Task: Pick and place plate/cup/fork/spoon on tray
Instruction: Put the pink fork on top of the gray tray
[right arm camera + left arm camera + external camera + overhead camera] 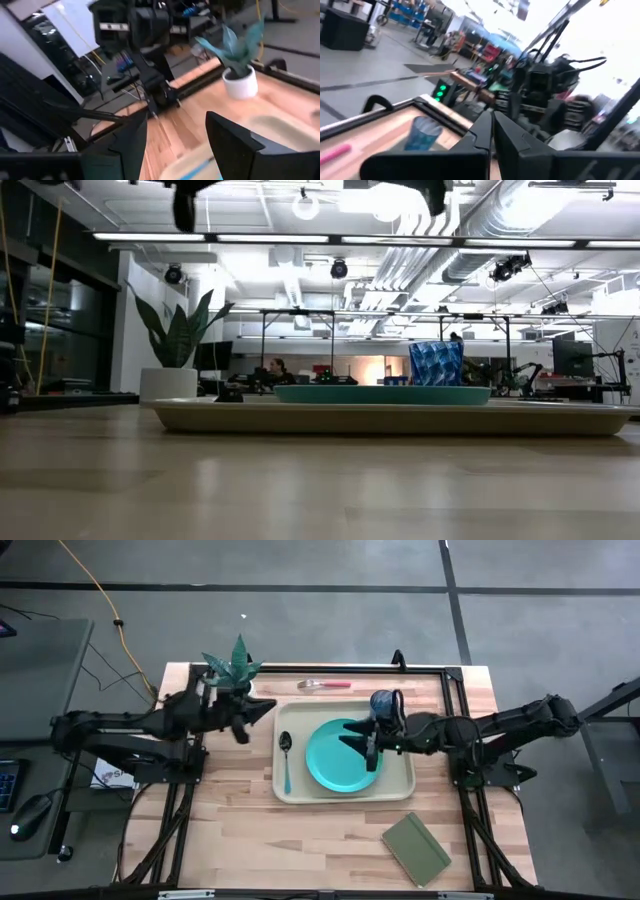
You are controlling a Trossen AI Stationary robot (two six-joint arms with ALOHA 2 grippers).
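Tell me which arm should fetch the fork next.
Probably right. The fork lies on the table beyond the tray, the only piece off it. The left gripper, fingers shut, hangs beside the tray's far left corner. The right gripper is open over the plate.

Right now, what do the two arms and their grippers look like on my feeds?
Both arms are dark, nearly black, jointed and slim, with black cables along them. The left gripper has two flat, angular black fingers; the right gripper has two broad, matte, wedge-shaped ones. White markings show on the left one.
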